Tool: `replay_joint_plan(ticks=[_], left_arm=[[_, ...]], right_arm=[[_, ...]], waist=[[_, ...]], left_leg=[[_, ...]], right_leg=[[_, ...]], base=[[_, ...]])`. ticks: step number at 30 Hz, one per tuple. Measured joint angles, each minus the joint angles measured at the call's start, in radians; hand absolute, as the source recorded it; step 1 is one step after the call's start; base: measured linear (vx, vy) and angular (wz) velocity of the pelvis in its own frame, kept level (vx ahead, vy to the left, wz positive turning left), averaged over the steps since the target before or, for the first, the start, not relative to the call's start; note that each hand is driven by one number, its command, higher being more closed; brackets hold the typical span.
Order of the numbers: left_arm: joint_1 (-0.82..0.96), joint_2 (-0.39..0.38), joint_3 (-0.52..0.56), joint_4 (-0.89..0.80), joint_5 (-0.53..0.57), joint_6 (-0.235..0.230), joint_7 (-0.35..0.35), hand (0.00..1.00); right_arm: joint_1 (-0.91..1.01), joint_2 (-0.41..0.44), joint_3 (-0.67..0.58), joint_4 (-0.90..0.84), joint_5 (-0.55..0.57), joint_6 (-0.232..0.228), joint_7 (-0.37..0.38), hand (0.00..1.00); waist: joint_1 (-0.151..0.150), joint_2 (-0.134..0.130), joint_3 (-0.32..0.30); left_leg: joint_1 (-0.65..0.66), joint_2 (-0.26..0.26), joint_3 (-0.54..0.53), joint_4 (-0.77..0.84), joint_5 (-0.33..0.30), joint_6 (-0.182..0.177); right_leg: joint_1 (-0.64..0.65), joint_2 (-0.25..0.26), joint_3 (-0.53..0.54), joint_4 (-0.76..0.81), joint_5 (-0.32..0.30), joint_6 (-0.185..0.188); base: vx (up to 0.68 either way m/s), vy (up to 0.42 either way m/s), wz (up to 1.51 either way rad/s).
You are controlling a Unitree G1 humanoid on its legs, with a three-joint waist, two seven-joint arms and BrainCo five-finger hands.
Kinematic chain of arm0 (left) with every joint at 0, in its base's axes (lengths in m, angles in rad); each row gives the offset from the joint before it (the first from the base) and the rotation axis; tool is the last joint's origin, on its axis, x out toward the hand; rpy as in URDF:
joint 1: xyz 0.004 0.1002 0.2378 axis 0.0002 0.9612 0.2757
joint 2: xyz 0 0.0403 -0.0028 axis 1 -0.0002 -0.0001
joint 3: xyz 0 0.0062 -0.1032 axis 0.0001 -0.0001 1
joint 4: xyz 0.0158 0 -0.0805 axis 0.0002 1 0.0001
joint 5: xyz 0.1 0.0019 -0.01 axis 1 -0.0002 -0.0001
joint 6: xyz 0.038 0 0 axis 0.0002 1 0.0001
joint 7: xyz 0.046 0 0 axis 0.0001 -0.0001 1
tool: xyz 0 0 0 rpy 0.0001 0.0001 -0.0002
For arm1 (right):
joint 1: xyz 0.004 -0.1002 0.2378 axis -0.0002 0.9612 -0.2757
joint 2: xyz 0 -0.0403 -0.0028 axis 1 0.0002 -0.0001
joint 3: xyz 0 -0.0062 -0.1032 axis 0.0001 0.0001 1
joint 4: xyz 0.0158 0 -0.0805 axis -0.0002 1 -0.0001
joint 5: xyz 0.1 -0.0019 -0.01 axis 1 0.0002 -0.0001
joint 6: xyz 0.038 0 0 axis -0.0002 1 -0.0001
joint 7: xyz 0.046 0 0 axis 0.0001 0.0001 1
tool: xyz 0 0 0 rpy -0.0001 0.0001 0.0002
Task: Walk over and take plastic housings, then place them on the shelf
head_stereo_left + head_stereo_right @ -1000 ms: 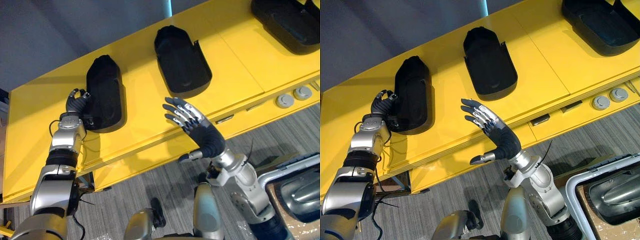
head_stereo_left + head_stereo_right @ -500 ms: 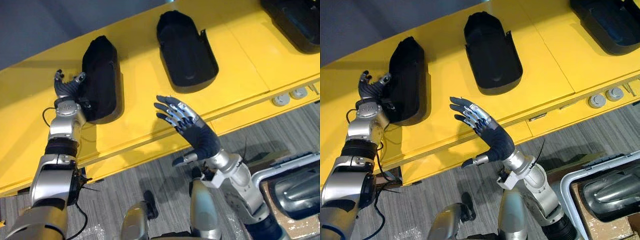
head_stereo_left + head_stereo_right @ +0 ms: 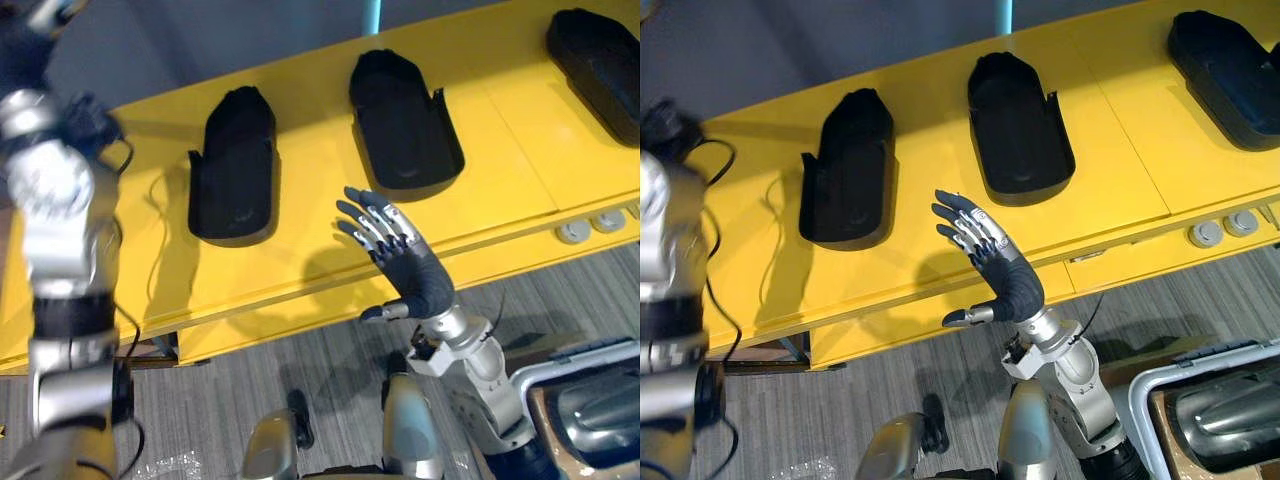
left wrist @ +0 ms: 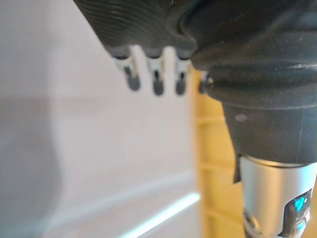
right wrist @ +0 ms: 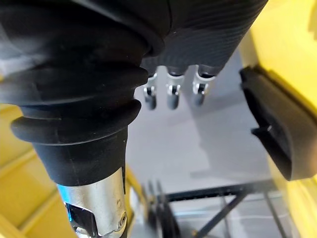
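Housings [image 3: 234,165] lie on the yellow shelf [image 3: 310,235]. Right hand [image 3: 418,278] hovers near the middle housing [image 3: 405,120], fingers spread; left hand [image 4: 141,25] fingers straight, holding nothing.

The edge cuts the rightmost plastic housing [image 3: 600,55]; the left robot hand [image 4: 143,25] blurs.

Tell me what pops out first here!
The bright yellow shelf with three black housings in a row on it. In front of its edge the right hand is held up, fingers spread, holding nothing. The left hand is raised at the far left.
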Motion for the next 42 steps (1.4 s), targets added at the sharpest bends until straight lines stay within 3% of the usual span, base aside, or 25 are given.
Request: replay_joint_plan(ticks=[1,3,5,10,17,26,32,35,42], left_arm=[[0.072,-0.051,-0.001,-0.035,-0.001,-0.021,-0.016,0.00],[0.306,-0.231,-0.020,-0.128,0.007,-0.091,-0.072,0.00],[0.413,-0.306,-0.031,-0.148,0.009,-0.121,-0.096,0.00],[0.526,-0.374,-0.081,-0.146,0.073,-0.122,-0.055,0.00],[0.536,-0.387,-0.173,-0.128,0.087,-0.148,-0.117,0.00],[0.528,-0.365,-0.308,-0.034,0.089,-0.149,-0.180,0.00],[0.510,-0.313,-0.379,-0.021,0.116,-0.150,-0.156,0.00],[0.495,-0.300,-0.403,-0.016,0.116,-0.150,-0.149,0.00],[0.489,-0.297,-0.406,0.000,0.109,-0.146,-0.151,0.00]], right_arm=[[0.006,0.005,-0.007,0.000,-0.016,-0.005,-0.011,0.00],[0.012,0.037,-0.019,0.000,-0.055,-0.025,-0.048,0.00],[0.012,0.070,-0.024,0.000,-0.074,-0.049,-0.059,0.00],[0.014,0.114,0.005,0.000,-0.081,-0.080,-0.140,0.00],[-0.053,0.117,0.108,0.072,-0.149,-0.070,-0.264,0.00],[-0.135,0.106,0.217,0.235,-0.140,0.076,-0.250,0.00],[-0.196,0.109,0.282,0.325,-0.138,0.082,-0.249,0.00],[-0.264,0.147,0.308,0.400,-0.141,0.082,-0.263,0.00],[-0.314,0.200,0.314,0.527,-0.216,0.123,-0.371,0.00]], waist=[[0.011,0.003,-0.002],[0.064,-0.009,-0.009],[0.096,-0.027,-0.018],[0.138,-0.065,-0.034],[0.161,-0.080,-0.040],[0.178,-0.124,-0.039],[0.215,-0.139,-0.039],[0.218,-0.140,-0.039],[0.245,-0.143,-0.040]], left_leg=[[0.001,0.001,-0.015,0.000,0.000,0.000],[-0.005,0.002,-0.061,0.004,0.002,-0.003],[-0.022,0.001,-0.091,0.009,0.002,-0.004],[-0.058,-0.005,-0.129,0.019,0.004,-0.001],[-0.054,-0.006,-0.155,0.015,0.005,0.000],[-0.050,-0.003,-0.168,0.005,0.005,-0.001],[-0.050,-0.005,-0.182,-0.001,0.006,-0.002],[-0.050,-0.007,-0.193,-0.003,0.008,-0.003],[-0.051,-0.011,-0.228,-0.024,0.024,-0.010]], right_leg=[[0.015,0.000,-0.016,-0.008,0.000,0.000],[0.056,0.003,-0.068,-0.039,0.000,0.000],[0.073,0.006,-0.099,-0.063,0.001,0.000],[0.094,0.008,-0.143,-0.107,0.025,0.002],[0.137,0.018,-0.176,-0.153,0.037,0.003],[0.179,0.034,-0.200,-0.222,0.066,0.001],[0.193,0.037,-0.215,-0.241,0.069,0.002],[0.203,0.038,-0.231,-0.249,0.070,0.002],[0.224,0.044,-0.269,-0.274,0.071,0.003]], base=[[0.08,-0.024,0.51],[0.03,-0.022,0.58],[0.00,-0.007,0.49],[0.02,0.010,0.24],[0.03,-0.001,0.11],[0.00,-0.003,0.04],[0.01,-0.001,0.06],[0.00,-0.004,0.12],[0.02,-0.017,0.14]])
